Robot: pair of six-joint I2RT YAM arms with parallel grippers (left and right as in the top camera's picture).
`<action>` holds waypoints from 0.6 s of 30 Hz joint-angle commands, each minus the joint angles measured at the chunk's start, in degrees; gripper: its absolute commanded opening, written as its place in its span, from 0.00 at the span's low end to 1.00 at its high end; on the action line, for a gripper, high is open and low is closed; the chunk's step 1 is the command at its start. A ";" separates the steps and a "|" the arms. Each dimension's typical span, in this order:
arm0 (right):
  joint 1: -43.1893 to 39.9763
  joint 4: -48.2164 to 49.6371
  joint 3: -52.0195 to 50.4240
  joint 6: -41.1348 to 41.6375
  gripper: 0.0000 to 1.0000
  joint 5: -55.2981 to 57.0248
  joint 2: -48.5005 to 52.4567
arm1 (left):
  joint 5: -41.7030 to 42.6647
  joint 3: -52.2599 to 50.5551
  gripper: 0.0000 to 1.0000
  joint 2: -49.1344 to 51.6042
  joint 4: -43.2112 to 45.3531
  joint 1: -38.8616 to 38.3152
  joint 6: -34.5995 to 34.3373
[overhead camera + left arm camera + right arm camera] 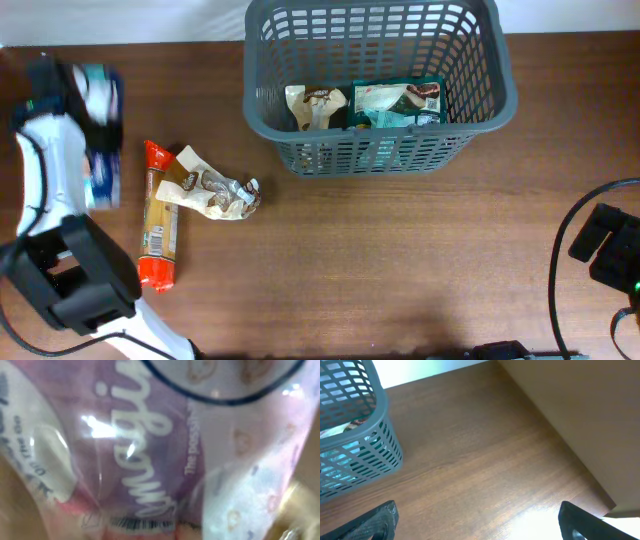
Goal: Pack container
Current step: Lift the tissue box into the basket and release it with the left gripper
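- Left hand [70, 100] at the far left of the brown wooden surface [400, 260]; appears closed on a glossy purple-and-white plastic snack packet [160, 450]. The packet fills the left wrist view, so the fingers themselves are hidden.
- Right hand [477, 527] is held high at the right side, fingers spread wide, holding nothing.
- Large dark grey plastic lattice basket [372, 152] stands at the far middle of the surface, well apart from both hands.
- Done: two items lie on the basket floor, a cream-and-brown crumpled wrapper [315, 105] and a teal-green foil packet [400, 100] just beside it.
- Left: a long yellow packet with red ends [160, 225] and a second cream-and-brown crumpled wrapper [215, 190] resting across its upper end, both between the left arm and the basket.
- Judgement: roughly half packed, with one packet in hand and two still to fetch.
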 commanded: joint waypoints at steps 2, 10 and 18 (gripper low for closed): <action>-0.17 -0.35 -0.13 -0.52 0.99 0.46 -0.31 | 2.80 16.61 0.01 -3.15 2.67 -9.35 -0.22; -0.17 -0.37 -0.13 -0.52 0.99 -0.66 -0.31 | 13.38 22.12 0.01 -2.91 14.97 -24.98 4.31; -0.17 -0.35 -0.13 -0.52 0.99 -3.23 -0.31 | 13.73 22.10 0.01 -2.51 8.22 -42.62 24.57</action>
